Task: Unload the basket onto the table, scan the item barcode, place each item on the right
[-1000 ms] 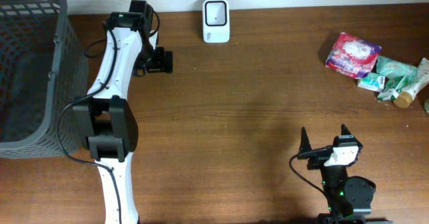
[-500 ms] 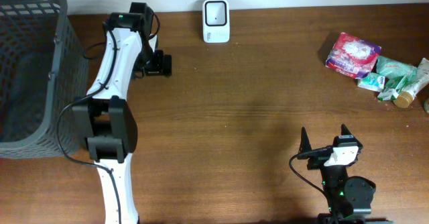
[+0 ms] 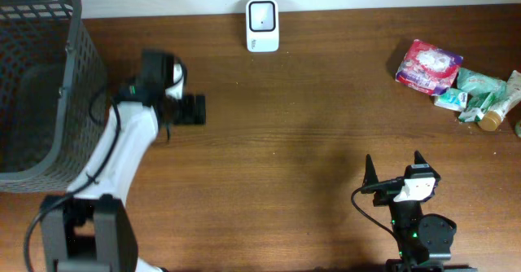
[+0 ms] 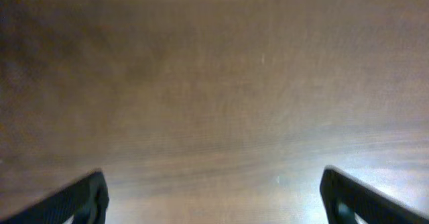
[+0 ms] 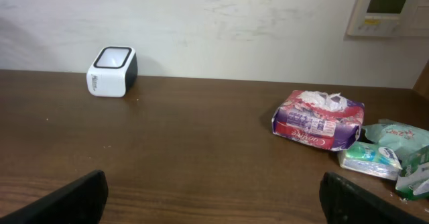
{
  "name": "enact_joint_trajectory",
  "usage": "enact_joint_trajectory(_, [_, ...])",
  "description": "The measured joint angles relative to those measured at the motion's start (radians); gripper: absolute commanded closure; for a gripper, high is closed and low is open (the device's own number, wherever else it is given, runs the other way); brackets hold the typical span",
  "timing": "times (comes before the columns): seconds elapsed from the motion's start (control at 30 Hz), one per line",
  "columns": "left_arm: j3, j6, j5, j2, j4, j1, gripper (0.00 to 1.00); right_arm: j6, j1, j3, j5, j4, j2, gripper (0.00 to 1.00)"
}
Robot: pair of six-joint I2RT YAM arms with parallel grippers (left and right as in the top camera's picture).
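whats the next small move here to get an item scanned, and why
Probably reach the right hand forward toward the red and purple packet, which lies exposed at the left edge of the pile. Both hands are open and empty, nothing is in front of the scanner, and the left hand hovers over the table far from the pile.

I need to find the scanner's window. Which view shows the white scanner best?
The right wrist view: the scanner appears large, with its top window and one side visible. Overhead shows it small, from above only. The left wrist view shows only table.
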Motion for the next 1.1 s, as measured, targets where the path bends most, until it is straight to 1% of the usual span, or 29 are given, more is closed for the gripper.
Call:
enact_joint_trajectory(0.03, [-0.068, 0.000, 0.005, -0.032, 0.037, 0.000, 0.01, 0.000, 0.000, 0.000, 0.000, 0.000, 0.000, 0.01])
enact_joint_trajectory(0.13, [-0.314, 0.003, 0.020, -0.192, 0.237, 0.000, 0.01, 0.000, 0.000, 0.000, 0.000, 0.000, 0.000, 0.01])
enact_joint_trajectory(0.2, [-0.465, 0.002, 0.026, -0.340, 0.332, 0.000, 0.01, 0.000, 0.000, 0.000, 0.000, 0.000, -0.001, 0.01])
enact_joint_trajectory(0.23, [-0.530, 0.002, 0.026, -0.388, 0.435, 0.000, 0.01, 0.000, 0.000, 0.000, 0.000, 0.001, 0.000, 0.01])
enact_joint_trajectory(0.3, [-0.703, 0.002, 0.029, -0.552, 0.565, 0.000, 0.01, -0.001, 0.000, 0.000, 0.000, 0.000, 0.000, 0.01])
enact_joint_trajectory(0.43, [-0.954, 0.003, 0.031, -0.836, 0.693, 0.000, 0.01, 0.001, 0.000, 0.000, 0.000, 0.000, -0.001, 0.01])
enact_joint_trajectory(0.6, [-1.059, 0.003, 0.034, -1.111, 0.700, 0.000, 0.01, 0.000, 0.000, 0.000, 0.000, 0.000, 0.000, 0.01])
enact_joint_trajectory(0.77, [-1.101, 0.003, 0.032, -1.267, 0.709, 0.000, 0.01, 0.000, 0.000, 0.000, 0.000, 0.000, 0.000, 0.01])
enact_joint_trajectory(0.83, [-1.139, 0.002, 0.029, -1.327, 0.742, 0.000, 0.01, 0.000, 0.000, 0.000, 0.000, 0.000, -0.001, 0.01])
enact_joint_trajectory(0.9, [-1.170, 0.003, 0.028, -1.389, 0.741, 0.000, 0.01, -0.001, 0.000, 0.000, 0.000, 0.000, -0.001, 0.01])
enact_joint_trajectory(1.0, [-1.180, 0.003, 0.026, -1.461, 0.746, 0.015, 0.01, 0.000, 0.000, 0.000, 0.000, 0.000, -0.001, 0.01])
enact_joint_trajectory(1.1, [-1.179, 0.003, 0.025, -1.535, 0.699, 0.057, 0.01, 0.000, 0.000, 0.000, 0.000, 0.000, -0.001, 0.01])
